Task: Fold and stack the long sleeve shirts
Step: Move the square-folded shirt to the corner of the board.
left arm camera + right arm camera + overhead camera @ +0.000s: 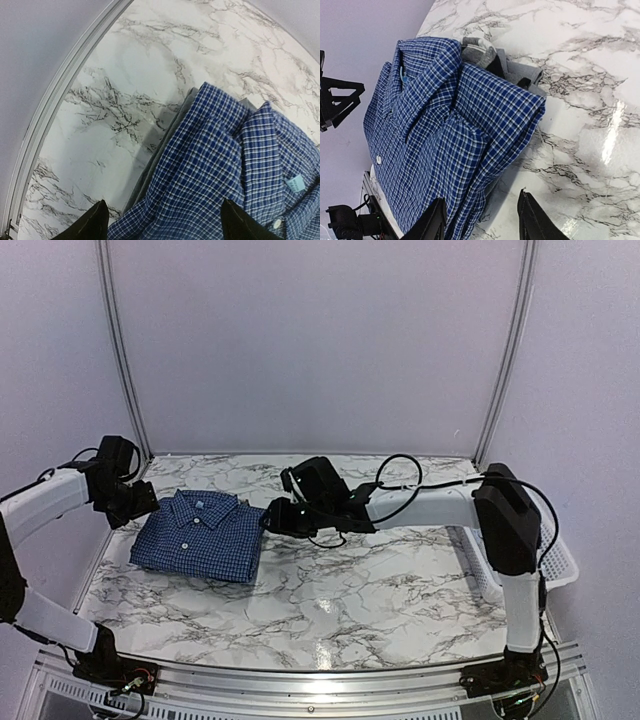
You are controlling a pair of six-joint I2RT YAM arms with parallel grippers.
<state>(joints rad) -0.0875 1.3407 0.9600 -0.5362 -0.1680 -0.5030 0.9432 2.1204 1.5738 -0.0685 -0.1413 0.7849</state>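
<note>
A folded dark blue checked shirt [200, 535] lies collar-up on the left of the marble table, on top of other folded cloth. A grey layer [159, 161] shows under its edge, and black-and-white plaid and grey cloth [487, 54] stick out at the collar end. My left gripper [148, 508] hovers at the shirt's left collar corner, its jaws wide apart over the blue cloth [215, 165], holding nothing. At the shirt's right edge my right gripper [270, 518] is open, one finger [436, 220] over the shirt's side [445, 125], the other over bare marble.
A white slatted basket [562, 562] sits at the table's right edge, behind the right arm's upright link. The left wall's metal rail [60, 95] runs close to the left gripper. Bare marble [380, 590] spreads in front of and right of the stack.
</note>
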